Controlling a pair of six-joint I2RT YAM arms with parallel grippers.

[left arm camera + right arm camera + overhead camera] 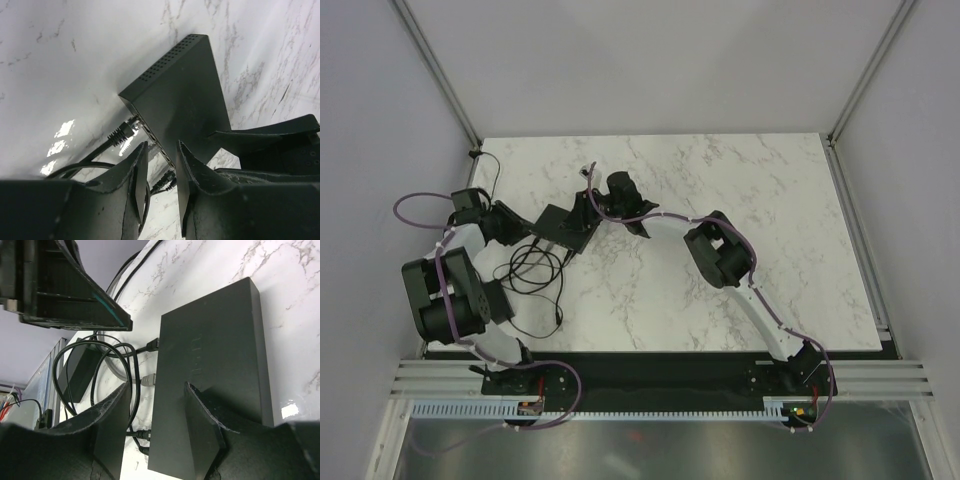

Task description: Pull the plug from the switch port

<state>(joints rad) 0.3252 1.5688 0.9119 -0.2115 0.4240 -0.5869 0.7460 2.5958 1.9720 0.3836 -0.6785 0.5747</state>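
The switch [565, 228] is a flat black box lying on the marble table, its port edge facing the left arm. In the right wrist view four plugs sit in that edge of the switch [210, 365]: a black plug [152, 345], a grey plug [149, 381] and two more black plugs [141, 433]. My left gripper [160, 167] is open just in front of the port edge of the switch [185, 95], with nothing between its fingers; a ribbed black plug [122, 133] is to its left. My right gripper [157, 422] is partly closed, straddling the port edge from above.
A black power-adapter brick [79, 371] and loops of black cable [532, 268] lie on the left part of the table, near the left arm. The two grippers are close together over the switch; the right gripper [280, 137] shows in the left wrist view.
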